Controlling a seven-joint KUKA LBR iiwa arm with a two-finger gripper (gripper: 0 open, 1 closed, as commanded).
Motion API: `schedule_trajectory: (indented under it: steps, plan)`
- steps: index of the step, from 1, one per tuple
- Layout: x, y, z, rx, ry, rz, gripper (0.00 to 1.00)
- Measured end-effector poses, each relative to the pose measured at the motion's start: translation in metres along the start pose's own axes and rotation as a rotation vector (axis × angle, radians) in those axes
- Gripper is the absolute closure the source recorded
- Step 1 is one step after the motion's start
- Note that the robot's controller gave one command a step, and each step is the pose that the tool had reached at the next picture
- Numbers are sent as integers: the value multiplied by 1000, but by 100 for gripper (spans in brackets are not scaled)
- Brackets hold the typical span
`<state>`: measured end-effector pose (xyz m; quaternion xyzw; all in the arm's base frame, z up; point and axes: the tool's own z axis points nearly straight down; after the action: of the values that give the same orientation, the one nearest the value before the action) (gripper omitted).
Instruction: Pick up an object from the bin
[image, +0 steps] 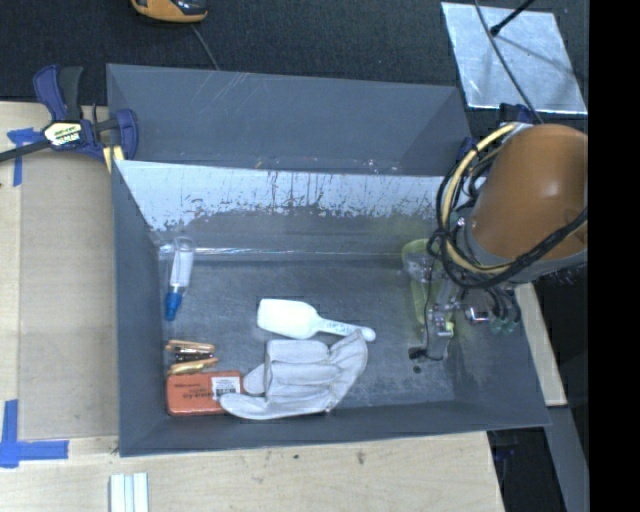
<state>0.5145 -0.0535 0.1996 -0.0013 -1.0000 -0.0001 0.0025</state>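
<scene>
My gripper (432, 350) hangs low at the right side of the bin, close to the right wall, its thin metal fingers pointing down at bare floor. Nothing shows between the fingers. One loose thing is a white scoop-like brush (300, 320) with a short handle, lying near the middle of the floor to the gripper's left. Just below it lies a crumpled white glove (305, 378). A pale green object (418, 262) sits behind the gripper against the right wall, partly hidden by the arm's cables.
At the front left lie an orange flat block (203, 392) and a small brown-gold piece (190, 352). A clear tube with a blue tip (179, 280) stands along the left wall. The arm's orange dome and cables overhang the bin's right edge.
</scene>
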Motion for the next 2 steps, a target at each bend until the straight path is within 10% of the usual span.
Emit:
schedule_trajectory:
  steps: [2]
  plan:
    - [-4, 19, 33, 2, -13, -79, 0]
